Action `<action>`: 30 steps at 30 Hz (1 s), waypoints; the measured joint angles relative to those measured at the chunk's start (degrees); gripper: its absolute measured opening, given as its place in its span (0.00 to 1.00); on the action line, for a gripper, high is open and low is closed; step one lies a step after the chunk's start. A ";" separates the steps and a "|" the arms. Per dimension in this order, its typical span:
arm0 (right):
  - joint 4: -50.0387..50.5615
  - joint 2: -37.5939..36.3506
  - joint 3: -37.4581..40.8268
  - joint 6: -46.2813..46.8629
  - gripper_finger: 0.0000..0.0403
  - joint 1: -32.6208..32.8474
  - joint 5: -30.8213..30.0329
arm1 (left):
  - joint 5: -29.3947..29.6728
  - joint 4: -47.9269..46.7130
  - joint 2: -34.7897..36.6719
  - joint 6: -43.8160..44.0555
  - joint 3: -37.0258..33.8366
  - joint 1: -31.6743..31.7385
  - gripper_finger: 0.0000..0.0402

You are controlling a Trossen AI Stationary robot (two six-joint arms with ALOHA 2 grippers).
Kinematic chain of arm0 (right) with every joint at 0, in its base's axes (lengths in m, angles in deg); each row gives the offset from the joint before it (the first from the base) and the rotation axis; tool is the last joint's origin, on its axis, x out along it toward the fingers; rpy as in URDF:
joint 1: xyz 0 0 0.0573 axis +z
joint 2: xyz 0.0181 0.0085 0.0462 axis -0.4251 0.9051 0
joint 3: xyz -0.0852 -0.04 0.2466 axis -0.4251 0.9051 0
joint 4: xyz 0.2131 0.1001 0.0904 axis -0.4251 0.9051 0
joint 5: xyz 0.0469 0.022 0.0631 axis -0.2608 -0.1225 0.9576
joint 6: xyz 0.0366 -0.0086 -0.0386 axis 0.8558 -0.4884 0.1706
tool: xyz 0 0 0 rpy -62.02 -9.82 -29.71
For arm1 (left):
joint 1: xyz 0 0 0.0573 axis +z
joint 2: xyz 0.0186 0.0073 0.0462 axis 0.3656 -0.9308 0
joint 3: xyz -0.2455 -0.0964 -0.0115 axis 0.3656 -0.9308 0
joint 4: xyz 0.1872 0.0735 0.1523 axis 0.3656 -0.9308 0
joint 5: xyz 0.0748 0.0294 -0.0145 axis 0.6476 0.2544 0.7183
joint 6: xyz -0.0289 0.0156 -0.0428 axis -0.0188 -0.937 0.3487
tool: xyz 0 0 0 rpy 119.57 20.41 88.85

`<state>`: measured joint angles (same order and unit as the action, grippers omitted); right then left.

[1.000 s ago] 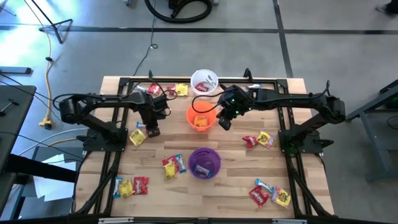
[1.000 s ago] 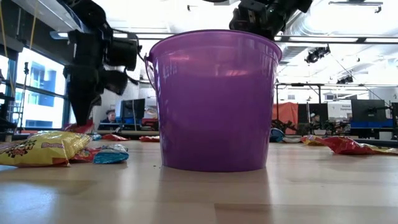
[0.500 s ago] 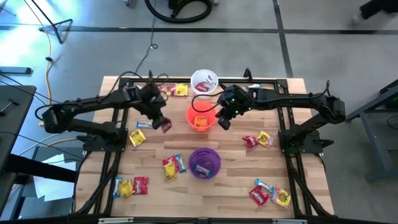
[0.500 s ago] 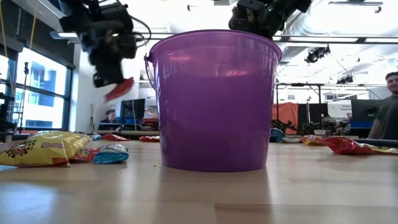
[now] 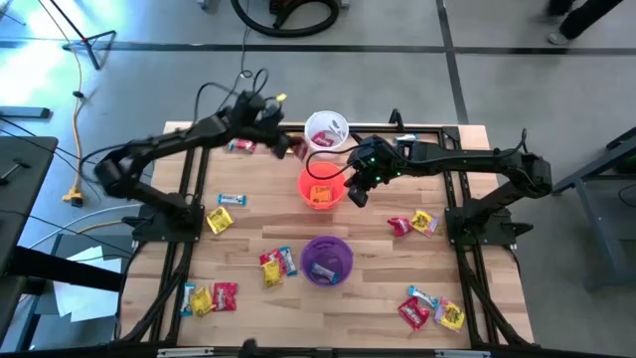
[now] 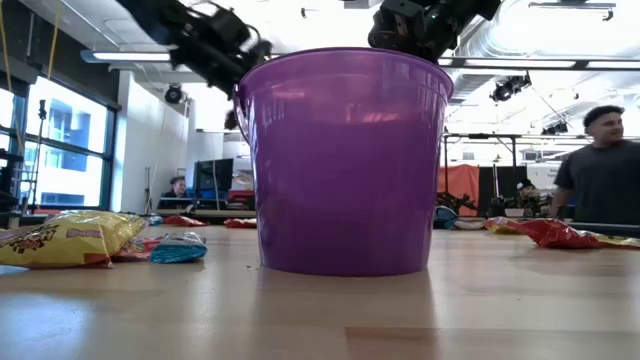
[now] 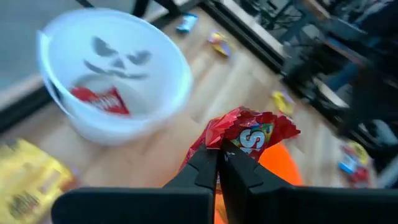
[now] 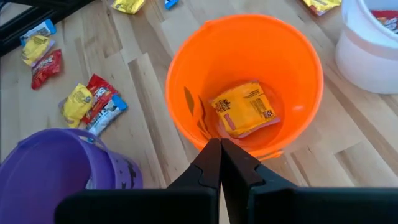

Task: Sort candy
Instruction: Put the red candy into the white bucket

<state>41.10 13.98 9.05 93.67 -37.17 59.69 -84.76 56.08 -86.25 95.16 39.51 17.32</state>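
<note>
My left gripper point(image 7: 219, 152) is shut on a red wrapped candy point(image 7: 245, 134) and hovers just beside the white cup point(image 5: 326, 131), which holds another red candy point(image 7: 99, 99). In the high view this gripper point(image 5: 294, 149) is at the cup's left. My right gripper point(image 8: 220, 144) is shut with nothing in it, above the near right rim of the orange cup point(image 8: 249, 81). A yellow candy point(image 8: 244, 109) lies on that cup's bottom. The purple cup point(image 5: 328, 261) stands nearer the front. My left gripper pinches the red candy's crumpled wrapper by one end point(image 7: 217, 142) between its two fingertips. The fingers slant downward, pointing toward the table's far right. The rest of the candy sticks out past the fingertips, lifted clear of the table.
Loose candies lie scattered on the wooden table: at the left point(image 5: 221, 219), left of the purple cup point(image 5: 276, 265), at the front left point(image 5: 209, 296), at the right point(image 5: 412, 224), at the front right point(image 5: 432, 310) and at the far left point(image 5: 238, 146). A person point(image 6: 600, 165) stands in the room behind.
My left gripper has lifted the red candy off the table's left part and carried it up, toward the far edge and to the right, over to the white cup. It has tipped from pointing down to a shallow slant. The candy now hangs clear of the table.
</note>
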 joint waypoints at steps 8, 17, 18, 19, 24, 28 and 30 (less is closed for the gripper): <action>-0.11 0.00 0.00 -0.02 0.00 -0.01 -1.74 | -0.10 -0.39 -14.10 -6.69 16.36 2.14 0.00; -0.61 0.00 0.00 0.15 0.00 0.00 -2.38 | -0.12 -4.56 -24.45 -10.94 23.52 3.28 0.00; -0.78 0.00 0.00 0.13 0.00 -0.01 -2.51 | -0.12 -4.39 -25.19 -11.34 23.91 3.28 0.00; -1.00 0.00 0.00 0.13 0.00 0.00 -2.52 | -0.13 -4.34 -25.91 -11.46 24.29 3.30 0.00; -1.57 0.02 0.00 0.02 0.00 0.00 -2.52 | -0.07 -5.07 -29.14 -11.86 25.28 3.35 0.00; -1.61 0.00 0.00 -0.02 0.00 0.00 -2.52 | -0.02 -4.73 -31.03 -11.79 26.10 3.32 0.00; -1.58 0.01 0.00 -0.02 0.00 -0.01 -2.52 | 0.28 -5.18 -31.95 -11.79 26.13 3.32 0.00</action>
<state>39.52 14.00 9.05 93.65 -37.18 57.18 -84.48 50.90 -118.20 83.38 65.63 20.64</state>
